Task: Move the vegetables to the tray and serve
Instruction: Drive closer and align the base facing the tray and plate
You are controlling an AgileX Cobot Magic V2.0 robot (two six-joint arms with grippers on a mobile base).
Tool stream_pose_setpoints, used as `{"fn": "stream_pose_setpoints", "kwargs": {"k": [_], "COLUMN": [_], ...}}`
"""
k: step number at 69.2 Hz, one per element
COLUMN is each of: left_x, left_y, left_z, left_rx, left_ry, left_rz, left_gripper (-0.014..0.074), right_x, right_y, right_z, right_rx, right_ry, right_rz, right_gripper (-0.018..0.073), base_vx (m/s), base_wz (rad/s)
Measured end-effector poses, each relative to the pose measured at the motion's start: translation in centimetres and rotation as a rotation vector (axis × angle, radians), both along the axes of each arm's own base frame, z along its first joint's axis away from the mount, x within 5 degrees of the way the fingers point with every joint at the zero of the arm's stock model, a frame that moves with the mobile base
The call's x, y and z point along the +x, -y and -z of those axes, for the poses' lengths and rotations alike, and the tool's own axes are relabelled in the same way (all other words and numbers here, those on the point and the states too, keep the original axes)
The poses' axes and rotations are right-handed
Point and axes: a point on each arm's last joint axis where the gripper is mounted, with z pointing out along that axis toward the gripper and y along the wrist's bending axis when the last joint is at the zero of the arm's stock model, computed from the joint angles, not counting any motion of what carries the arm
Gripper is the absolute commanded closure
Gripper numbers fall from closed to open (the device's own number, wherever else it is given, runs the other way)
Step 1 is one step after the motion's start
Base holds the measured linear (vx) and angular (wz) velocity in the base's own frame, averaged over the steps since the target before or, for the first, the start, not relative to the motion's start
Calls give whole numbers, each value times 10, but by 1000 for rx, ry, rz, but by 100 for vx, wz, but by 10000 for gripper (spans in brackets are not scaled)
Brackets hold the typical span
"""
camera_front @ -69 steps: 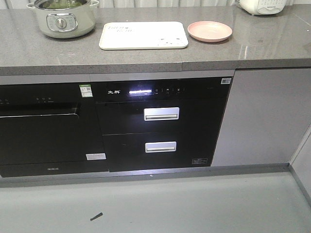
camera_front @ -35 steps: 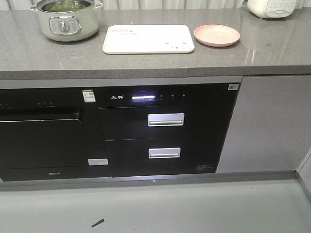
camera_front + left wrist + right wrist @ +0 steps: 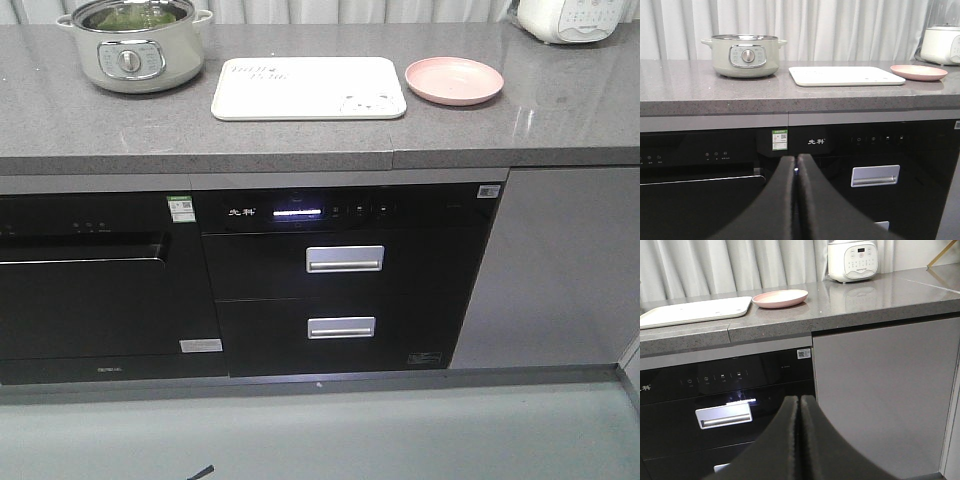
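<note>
Now the left tool (image 3: 796,200) and the right tool (image 3: 799,440) both hang low, pinched closed and empty, while the vegetables (image 3: 135,14) sit in the pot (image 3: 745,55) on the surface (image 3: 300,140) above and left of the left tool, the nearer one, with the tray (image 3: 846,76) above to its right.

SITE: I am looking into a kitchen | a grey speckled countertop (image 3: 300,140) is running across the upper frame | black built-in appliances (image 3: 260,290) with a lit panel are sitting below it at centre | an electric pot (image 3: 135,55) is standing upper left, a white rice cooker (image 3: 580,18) upper right | curtains (image 3: 840,30) are hanging behind
</note>
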Motion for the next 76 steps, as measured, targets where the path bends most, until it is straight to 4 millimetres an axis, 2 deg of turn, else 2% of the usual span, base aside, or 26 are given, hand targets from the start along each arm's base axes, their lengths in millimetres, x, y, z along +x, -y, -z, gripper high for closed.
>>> {"fn": "stream_pose_setpoints", "kwargs": {"k": [76], "left_x": [0], "left_y": [0], "left_z": [0], "left_rx": [0], "left_ry": [0], "left_rz": [0], "left_gripper": [602], "right_x": [0], "right_y": [0], "right_z": [0], "right_rx": [0], "right_ry": [0], "right_rz": [0], "right_gripper": [562], "base_vx": [9], "base_wz": [0]}}
